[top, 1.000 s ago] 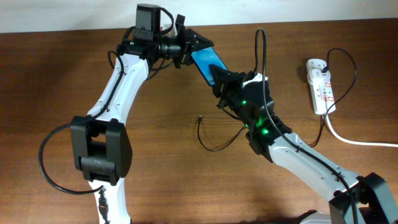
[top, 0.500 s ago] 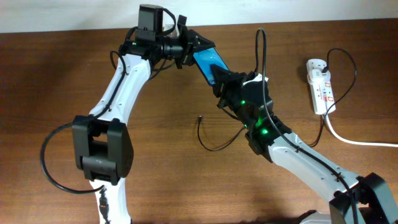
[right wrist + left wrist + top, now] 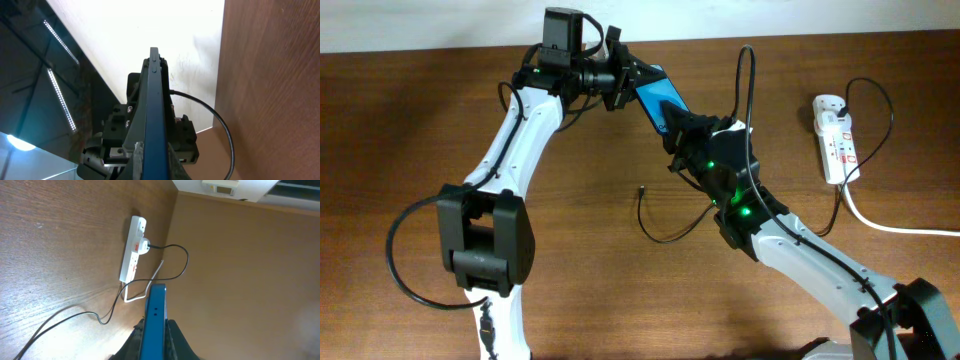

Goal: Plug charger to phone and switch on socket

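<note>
While both arms meet over the far part of the table [image 3: 400, 130], the phone [image 3: 657, 96] is up in the air between them, clear of the wood, blue screen up and tilted.

Left pincer [image 3: 628, 80]: closed on the phone's far end. In its wrist view the phone stands edge-on between two dark fingers [image 3: 176, 339], one against each face.

Right pincer [image 3: 675, 122]: clamped on the opposite, near end. Its wrist view shows the thin blue edge running straight out from between the jaws, with the left arm's wrist hardware just beyond. The two pincers face each other with only the phone's length between them.

Charger [image 3: 660, 236]: thin black cable lying loose on the table, on the base side of the right pincer and apart from it. The plug tip [image 3: 642, 189] lies free, touching neither pincer nor phone. From the tip the cable loops away and curls back under the right arm, where it is lost to view.

Socket [image 3: 836, 135]: white strip flat on the table, well away from the right pincer on its outer side, farther still from the left one. A white plug block [image 3: 143, 245] sits in one outlet, a thin black lead arching out of it. The thick white cord [image 3: 890, 226] leaves the near end and runs off toward the robot's right. The red switches [image 3: 135, 247] show only as small marks, so I cannot tell their position
</note>
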`<action>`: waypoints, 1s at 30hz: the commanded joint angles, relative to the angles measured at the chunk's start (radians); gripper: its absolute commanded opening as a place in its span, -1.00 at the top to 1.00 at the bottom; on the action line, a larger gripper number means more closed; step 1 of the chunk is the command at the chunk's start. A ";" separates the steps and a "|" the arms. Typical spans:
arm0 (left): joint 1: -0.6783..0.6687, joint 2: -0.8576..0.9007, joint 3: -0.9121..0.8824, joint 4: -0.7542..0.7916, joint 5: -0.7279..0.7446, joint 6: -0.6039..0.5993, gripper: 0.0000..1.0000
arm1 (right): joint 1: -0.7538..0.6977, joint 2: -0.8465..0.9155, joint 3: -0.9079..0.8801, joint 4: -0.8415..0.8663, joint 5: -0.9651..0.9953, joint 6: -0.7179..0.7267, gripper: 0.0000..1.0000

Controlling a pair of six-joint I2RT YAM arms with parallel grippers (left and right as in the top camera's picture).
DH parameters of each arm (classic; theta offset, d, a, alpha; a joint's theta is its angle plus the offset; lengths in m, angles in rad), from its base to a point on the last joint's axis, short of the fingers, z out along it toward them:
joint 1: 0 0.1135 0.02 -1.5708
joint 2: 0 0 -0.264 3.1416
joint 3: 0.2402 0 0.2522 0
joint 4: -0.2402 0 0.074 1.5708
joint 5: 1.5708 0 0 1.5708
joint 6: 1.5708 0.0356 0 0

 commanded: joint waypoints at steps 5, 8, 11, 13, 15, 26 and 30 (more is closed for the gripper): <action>-0.021 -0.009 0.014 -0.002 0.058 0.048 1.00 | 0.008 -0.003 0.017 -0.015 0.016 -0.066 0.57; -0.021 -0.009 0.014 -0.002 0.057 0.048 1.00 | 0.008 -0.003 0.017 -0.015 0.016 -0.066 0.32; -0.021 -0.009 0.014 -0.002 0.056 0.048 1.00 | 0.008 -0.003 0.017 -0.015 0.016 -0.066 0.10; -0.014 -0.009 0.014 -0.002 0.055 0.071 1.00 | 0.008 -0.003 0.017 -0.016 0.016 -0.067 -0.05; 0.002 -0.009 0.014 -0.010 0.038 0.158 1.00 | 0.008 -0.003 0.017 -0.017 0.016 -0.107 -0.09; 0.182 -0.009 0.014 -0.367 -0.103 0.754 1.00 | 0.007 -0.003 0.017 -0.211 -0.094 -0.812 -0.91; 0.258 -0.009 0.014 -0.430 -0.153 0.818 1.00 | 0.007 -0.003 0.017 -0.386 -0.102 -0.971 -0.97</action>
